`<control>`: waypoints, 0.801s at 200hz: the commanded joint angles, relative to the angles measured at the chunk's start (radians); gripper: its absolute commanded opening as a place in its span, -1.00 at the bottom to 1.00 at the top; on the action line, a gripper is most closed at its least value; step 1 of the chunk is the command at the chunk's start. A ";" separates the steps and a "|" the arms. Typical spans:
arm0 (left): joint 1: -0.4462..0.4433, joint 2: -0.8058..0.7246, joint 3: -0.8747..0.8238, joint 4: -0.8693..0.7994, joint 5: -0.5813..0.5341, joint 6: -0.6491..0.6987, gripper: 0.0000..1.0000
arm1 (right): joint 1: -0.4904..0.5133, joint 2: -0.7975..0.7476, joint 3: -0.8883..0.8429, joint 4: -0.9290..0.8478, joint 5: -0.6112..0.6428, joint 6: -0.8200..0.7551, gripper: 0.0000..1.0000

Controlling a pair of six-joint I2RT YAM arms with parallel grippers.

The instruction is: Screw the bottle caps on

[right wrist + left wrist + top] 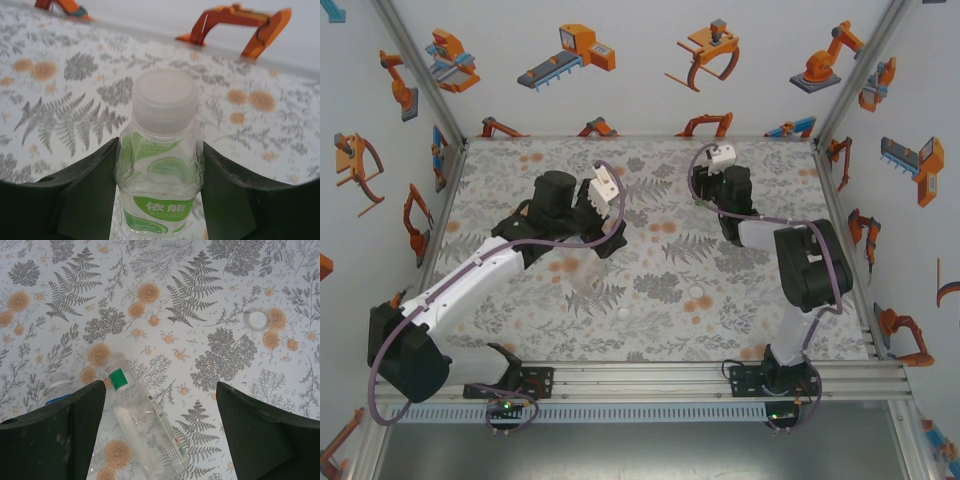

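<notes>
Bottle caps: a white cap [165,100] tops the green-labelled bottle [159,192], which is gripped between the fingers of the right claw [160,170]. The left claw [160,387] hangs open above the table [210,285]. A clear bottle [145,432] lies under it, and a loose white cap [257,320] lies ahead to its right.

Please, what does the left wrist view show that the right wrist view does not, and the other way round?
Left wrist, not right wrist: a clear bottle under the open left gripper, a blue-labelled bottle beside it, and a loose white cap. Right wrist, not left wrist: a green-labelled bottle with a white cap on, gripped by the right gripper, and an orange machine picture behind. Both: the flowered tablecloth.
</notes>
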 commanded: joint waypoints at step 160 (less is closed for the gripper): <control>0.006 -0.023 -0.002 0.016 -0.009 -0.050 0.65 | -0.043 0.217 -0.100 0.530 0.021 -0.004 0.04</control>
